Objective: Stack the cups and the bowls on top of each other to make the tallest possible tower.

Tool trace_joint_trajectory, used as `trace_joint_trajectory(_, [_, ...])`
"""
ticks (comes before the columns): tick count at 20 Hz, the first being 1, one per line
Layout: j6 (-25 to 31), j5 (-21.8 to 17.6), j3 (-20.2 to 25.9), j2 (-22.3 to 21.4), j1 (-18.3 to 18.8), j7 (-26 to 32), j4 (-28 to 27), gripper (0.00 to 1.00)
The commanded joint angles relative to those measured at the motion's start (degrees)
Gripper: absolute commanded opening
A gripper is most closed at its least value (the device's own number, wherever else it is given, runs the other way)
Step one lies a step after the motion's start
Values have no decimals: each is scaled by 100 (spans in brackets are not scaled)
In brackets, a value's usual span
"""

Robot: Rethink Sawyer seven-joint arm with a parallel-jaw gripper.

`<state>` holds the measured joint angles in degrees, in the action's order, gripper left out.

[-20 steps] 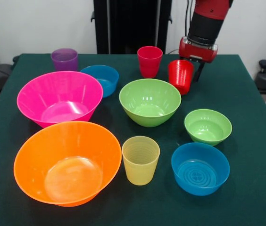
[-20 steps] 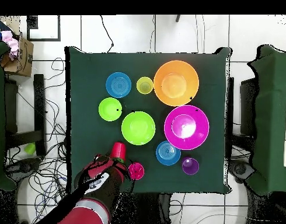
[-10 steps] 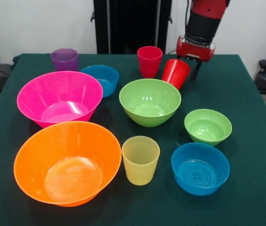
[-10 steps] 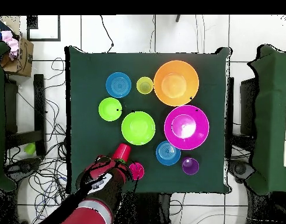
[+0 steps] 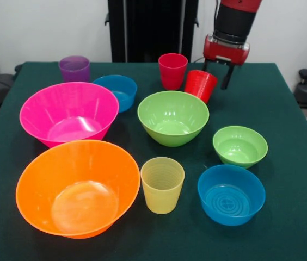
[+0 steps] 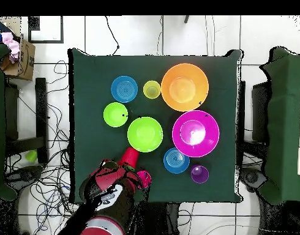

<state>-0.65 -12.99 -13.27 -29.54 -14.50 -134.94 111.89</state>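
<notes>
My gripper (image 5: 218, 74) is open beside the tilted red cup (image 5: 200, 85), just behind the green bowl (image 5: 172, 117). I should move the empty gripper clear of the cup.

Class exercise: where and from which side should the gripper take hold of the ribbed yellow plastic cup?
Probably at the rim of the ribbed yellow translucent plastic cup, coming straight down from above. It stands upright, mouth open upward, right beside the orange bowl but free on the other side, so one finger could go inside the wall and one outside.
</notes>
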Motion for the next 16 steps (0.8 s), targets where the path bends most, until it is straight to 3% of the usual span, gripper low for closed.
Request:
trace_joint_trajectory(1, [975,21,699,-522,155,-112,34,100])
trace_joint_trajectory(16, [1135,-113,596,-671,165,-53,-73,100])
